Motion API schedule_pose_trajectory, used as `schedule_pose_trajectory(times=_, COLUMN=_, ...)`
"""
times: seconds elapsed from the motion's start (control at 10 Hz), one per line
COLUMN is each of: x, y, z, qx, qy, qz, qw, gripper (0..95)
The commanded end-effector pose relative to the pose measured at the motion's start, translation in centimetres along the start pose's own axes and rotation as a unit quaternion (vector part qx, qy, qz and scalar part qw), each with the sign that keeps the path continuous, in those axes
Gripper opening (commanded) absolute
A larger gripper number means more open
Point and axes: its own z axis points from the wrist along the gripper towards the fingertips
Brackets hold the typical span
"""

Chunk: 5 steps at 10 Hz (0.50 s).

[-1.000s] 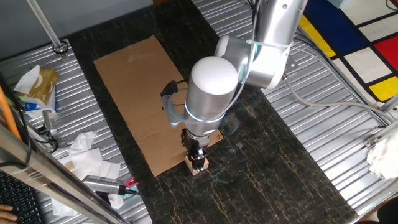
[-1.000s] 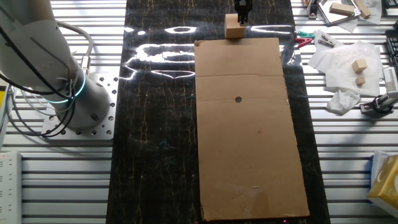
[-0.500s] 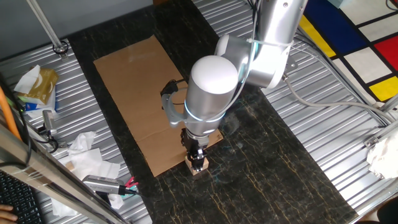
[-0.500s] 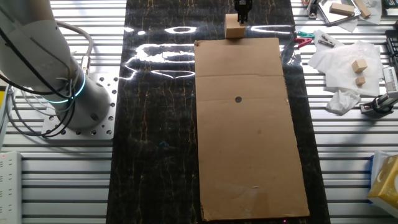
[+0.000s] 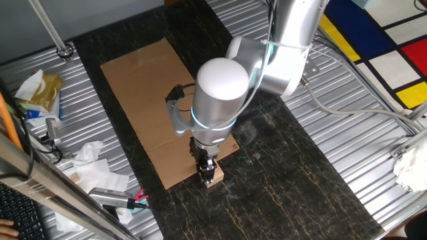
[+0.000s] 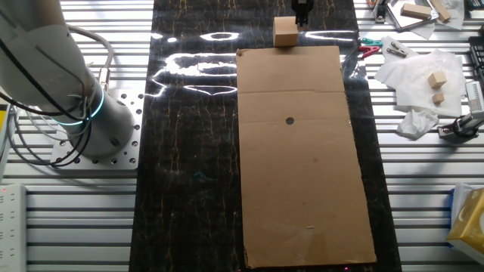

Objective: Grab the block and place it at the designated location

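One fixed view shows the black pincer (image 5: 209, 170) held above the small pale tan wooden cube (image 5: 212, 176), which sits on the dark marbled bench (image 5: 280, 180) just off the brown cardboard sheet (image 6: 302, 151), likely for grasping. Its fingers do not pinch the cube; the arm hides the sheet's black dot (image 6: 290, 120) there.

No text, label, brand, number or sign can be read in either view; the only mark is a plain black dot (image 6: 290, 120) on the cardboard sheet (image 6: 302, 189).
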Motion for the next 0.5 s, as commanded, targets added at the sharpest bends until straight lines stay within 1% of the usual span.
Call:
schedule_pose_trajectory(times=0.1, x=-0.2, y=0.12, z=0.06, qx=0.0, qy=0.001, qz=0.001, qw=1.0, gripper=76.0)
schedule_pose_trajectory(times=0.5, x=-0.87, y=0.36, z=-0.35, qx=0.001, qy=0.009, qz=0.006, qw=0.9999, gripper=76.0)
